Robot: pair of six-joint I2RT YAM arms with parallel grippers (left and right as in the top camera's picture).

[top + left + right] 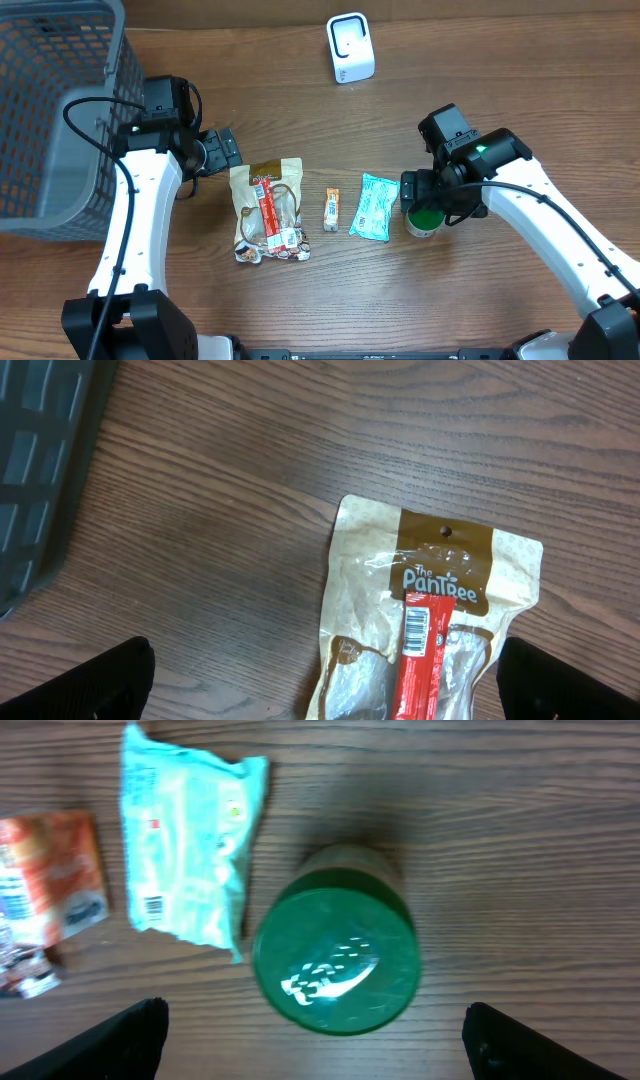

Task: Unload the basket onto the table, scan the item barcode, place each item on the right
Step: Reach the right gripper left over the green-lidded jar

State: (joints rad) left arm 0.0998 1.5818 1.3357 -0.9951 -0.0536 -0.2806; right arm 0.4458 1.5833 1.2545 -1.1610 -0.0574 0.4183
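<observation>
While my right tool [318, 1045] gapes over a glossy round green lid [335, 960], my left tool [328, 685] gapes too. A crinkly tan pouch [430, 560] lies below.

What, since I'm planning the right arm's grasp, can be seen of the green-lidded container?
The green-lidded container is a small round tub standing upright on the wooden table. Its glossy green lid, plastic by its look, is on and catches glare; a paler body barely shows beneath. It ends the item row, close beside the teal packet; contact there is unclear. The open right gripper hangs over it, fingers clear of the lid.
</observation>
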